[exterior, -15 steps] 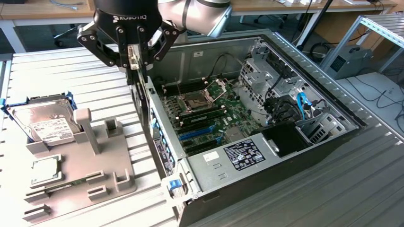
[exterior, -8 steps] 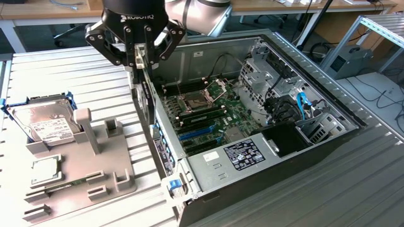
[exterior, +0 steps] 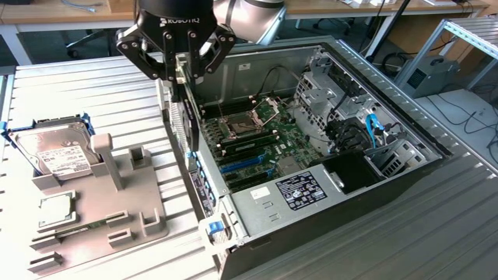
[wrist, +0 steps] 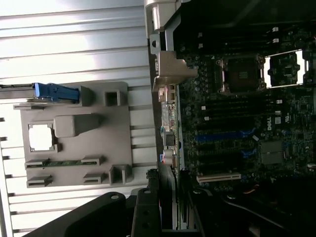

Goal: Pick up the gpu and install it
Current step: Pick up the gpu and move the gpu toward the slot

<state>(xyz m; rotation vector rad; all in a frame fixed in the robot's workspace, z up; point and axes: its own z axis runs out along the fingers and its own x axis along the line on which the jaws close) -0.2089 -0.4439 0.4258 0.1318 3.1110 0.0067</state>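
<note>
End effector (exterior: 185, 74) grips gpu (exterior: 184, 128) | beside case (exterior: 249, 73) wall | exterior: hard drive (exterior: 55, 153)

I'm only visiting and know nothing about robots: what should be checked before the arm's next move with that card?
1. Gripper clamped on the gpu: ok.
2. The gpu hangs long side down below the fingers: ok.
3. Computer case open, motherboard exposed: ok.
4. Blue slots free of cards: ok.
5. The gpu above the slots: not ok; it hangs at the case wall on the exterior view's left.
6. Which way its connector edge faces: cannot tell.
</note>
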